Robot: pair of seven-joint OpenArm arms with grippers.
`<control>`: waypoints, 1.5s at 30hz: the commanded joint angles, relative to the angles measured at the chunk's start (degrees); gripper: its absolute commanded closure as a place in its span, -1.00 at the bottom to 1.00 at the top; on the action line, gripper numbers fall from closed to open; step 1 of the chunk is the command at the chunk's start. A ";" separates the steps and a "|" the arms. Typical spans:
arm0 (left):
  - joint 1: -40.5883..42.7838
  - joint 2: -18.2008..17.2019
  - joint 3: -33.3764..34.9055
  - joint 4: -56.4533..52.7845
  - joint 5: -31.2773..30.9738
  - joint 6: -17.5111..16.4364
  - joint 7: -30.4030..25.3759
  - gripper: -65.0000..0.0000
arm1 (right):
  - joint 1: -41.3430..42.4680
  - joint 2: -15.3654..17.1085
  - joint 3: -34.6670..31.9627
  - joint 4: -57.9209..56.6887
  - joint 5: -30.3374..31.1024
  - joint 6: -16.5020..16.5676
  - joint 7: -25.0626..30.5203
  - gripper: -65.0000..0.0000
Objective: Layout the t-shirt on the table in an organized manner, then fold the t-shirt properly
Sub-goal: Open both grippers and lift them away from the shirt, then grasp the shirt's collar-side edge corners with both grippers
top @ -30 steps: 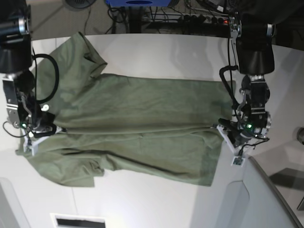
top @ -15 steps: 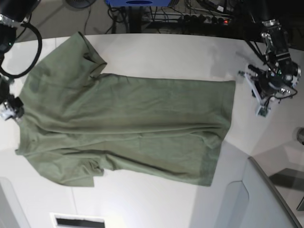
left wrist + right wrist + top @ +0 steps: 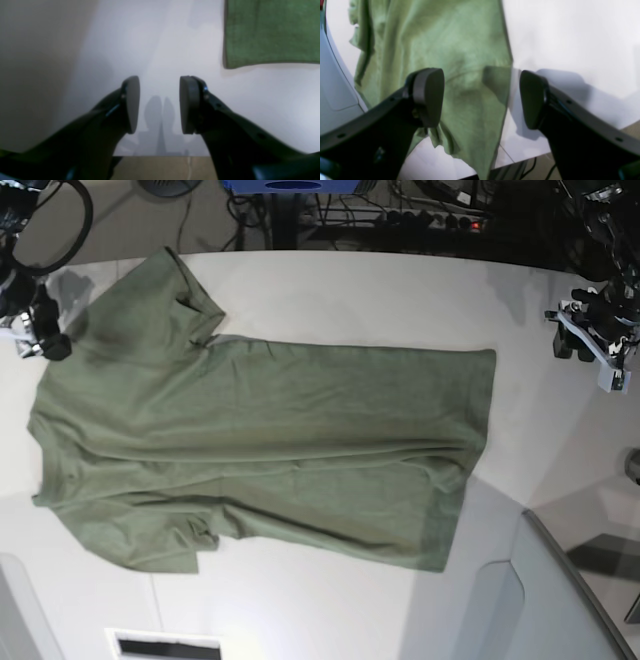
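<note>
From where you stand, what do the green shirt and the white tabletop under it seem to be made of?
The olive-green short-sleeved t-shirt looks like soft knitted cotton: matte, finely textured, lying in gentle wrinkles. The large white smooth table seems to be a hard laminate or plastic: an even surface with a faint sheen and soft shadows. The exact material is not clear.

The white table (image 3: 330, 290) carries one thing: the olive-green t-shirt (image 3: 270, 450), spread flat and lengthwise across it. Its hem end lies toward the left gripper (image 3: 585, 340), well apart from those jaws, with bare white top between. Its sleeve end lies under and just beside the right gripper (image 3: 40, 340), one cloth corner hanging past the table's edge there.
</note>
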 commanded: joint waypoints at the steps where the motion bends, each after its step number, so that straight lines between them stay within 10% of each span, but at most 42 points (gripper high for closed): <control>1: 0.05 -1.11 -0.24 0.12 -0.93 0.00 -0.73 0.20 | 0.31 0.82 0.14 0.10 1.04 0.55 0.60 -0.37; 15: -0.39 -0.85 -0.33 -3.57 -0.93 0.09 -0.91 0.21 | 3.30 1.00 -0.04 -9.92 -6.08 4.86 4.46 -0.34; 21: -0.48 -0.76 -0.33 -3.57 -0.75 0.35 -0.99 0.21 | 4.97 0.82 -0.04 -13.44 -6.35 9.08 4.29 0.20; 31: -0.48 -0.67 -0.24 -3.66 -0.75 0.35 -1.08 0.21 | 5.23 0.73 -0.04 -14.05 -6.35 9.08 4.20 0.30; 35: -2.33 0.91 -0.24 -5.51 -0.75 0.35 -1.08 0.21 | 5.41 0.73 -0.04 -14.23 -6.08 9.08 4.20 0.98; 45: -4.44 2.76 2.92 -13.07 -0.84 0.35 -1.08 0.18 | 5.67 0.73 0.05 -16.95 -5.82 9.08 4.20 1.00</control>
